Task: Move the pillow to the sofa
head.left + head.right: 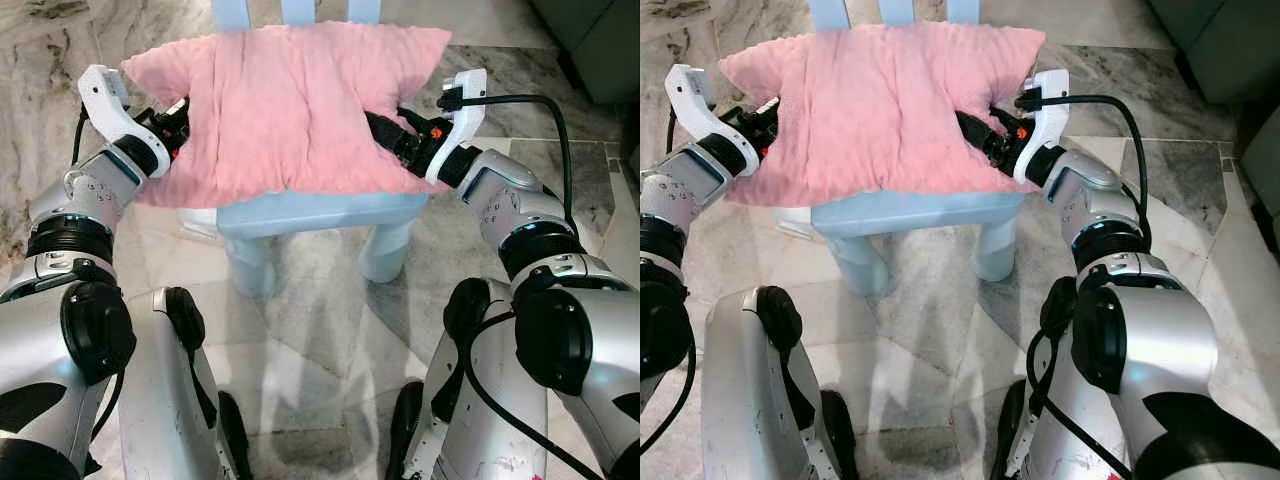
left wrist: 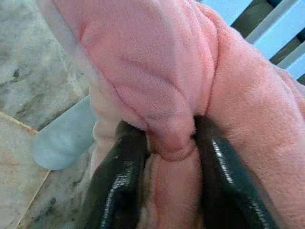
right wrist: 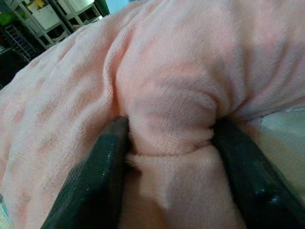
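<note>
A: Where is the pillow right now?

B: The soft pink fleece pillow [image 1: 285,105] lies on the seat of the pale blue wooden chair [image 1: 320,212], overhanging it on both sides, above the grey marble floor [image 1: 320,330].

A: And the arms?

B: The left gripper [image 1: 176,125] has its fingers [image 2: 119,181] closed on a bunched fold at the pillow's left edge. The right gripper [image 1: 385,132] pinches a fold at the right edge the same way, fabric bulging between its fingers [image 3: 90,181].

A: So the lift comes next?

B: I'd judge so. Raise both arms together and level, so neither fold slips out. Clear the chair back before turning. A dark shape at the far right corner may be the sofa [image 1: 600,45], though too little shows to be sure.
</note>
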You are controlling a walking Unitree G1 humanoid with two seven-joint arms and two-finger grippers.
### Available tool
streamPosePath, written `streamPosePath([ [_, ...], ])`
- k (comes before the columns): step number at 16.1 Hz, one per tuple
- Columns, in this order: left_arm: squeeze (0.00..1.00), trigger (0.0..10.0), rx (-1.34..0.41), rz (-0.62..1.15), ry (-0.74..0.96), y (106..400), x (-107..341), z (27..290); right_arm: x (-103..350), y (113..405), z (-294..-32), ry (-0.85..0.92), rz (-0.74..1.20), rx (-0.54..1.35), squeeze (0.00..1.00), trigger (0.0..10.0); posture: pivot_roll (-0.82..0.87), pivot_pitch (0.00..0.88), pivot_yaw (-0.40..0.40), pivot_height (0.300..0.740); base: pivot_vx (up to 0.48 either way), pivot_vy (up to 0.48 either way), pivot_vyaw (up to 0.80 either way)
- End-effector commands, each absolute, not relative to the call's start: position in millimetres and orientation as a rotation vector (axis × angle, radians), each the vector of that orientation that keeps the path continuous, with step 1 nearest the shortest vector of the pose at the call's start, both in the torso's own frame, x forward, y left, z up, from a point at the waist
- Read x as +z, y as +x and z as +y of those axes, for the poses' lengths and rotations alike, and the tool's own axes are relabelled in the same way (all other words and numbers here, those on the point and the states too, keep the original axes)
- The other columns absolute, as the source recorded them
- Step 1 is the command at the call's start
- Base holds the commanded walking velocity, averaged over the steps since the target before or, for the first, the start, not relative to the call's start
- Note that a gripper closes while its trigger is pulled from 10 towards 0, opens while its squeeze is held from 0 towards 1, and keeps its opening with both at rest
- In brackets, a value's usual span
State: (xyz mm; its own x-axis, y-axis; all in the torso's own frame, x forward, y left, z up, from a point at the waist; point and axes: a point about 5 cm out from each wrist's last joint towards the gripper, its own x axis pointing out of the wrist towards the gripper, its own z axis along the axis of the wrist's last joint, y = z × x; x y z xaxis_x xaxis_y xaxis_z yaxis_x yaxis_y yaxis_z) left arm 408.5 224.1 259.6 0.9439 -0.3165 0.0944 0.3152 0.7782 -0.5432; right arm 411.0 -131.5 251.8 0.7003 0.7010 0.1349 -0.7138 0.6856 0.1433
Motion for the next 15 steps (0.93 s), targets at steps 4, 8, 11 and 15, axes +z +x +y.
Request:
streamPosePath([
  [4, 0.00, 0.0, -0.367, 0.029, -0.544, 408.1, 249.9, 217.1, 233.1, 407.1, -116.5, 0.215, -0.003, 0.853, 0.00, 0.0, -0.03, 0.379, 0.031, 0.306, 0.000, 0.000, 0.00],
  [8, 0.00, 0.0, -0.309, -0.040, -0.437, 407.9, 249.2, 220.8, 239.1, 409.1, -117.4, 0.231, -0.054, 0.806, 0.00, 0.0, -0.04, 0.375, 0.027, 0.306, 0.000, 0.000, 0.00],
  [11, 0.00, 0.0, -0.269, -0.064, -0.360, 405.7, 240.2, 223.7, 237.8, 408.3, -119.5, 0.216, -0.093, 0.783, 0.00, 0.0, -0.04, 0.348, 0.023, 0.306, 0.000, 0.000, 0.00],
  [15, 0.00, 0.0, -0.185, -0.151, -0.301, 398.3, 227.8, 231.3, 240.6, 404.5, -127.4, 0.230, -0.180, 0.755, 0.00, 0.0, -0.06, 0.263, 0.016, 0.306, 0.000, 0.000, 0.00],
])
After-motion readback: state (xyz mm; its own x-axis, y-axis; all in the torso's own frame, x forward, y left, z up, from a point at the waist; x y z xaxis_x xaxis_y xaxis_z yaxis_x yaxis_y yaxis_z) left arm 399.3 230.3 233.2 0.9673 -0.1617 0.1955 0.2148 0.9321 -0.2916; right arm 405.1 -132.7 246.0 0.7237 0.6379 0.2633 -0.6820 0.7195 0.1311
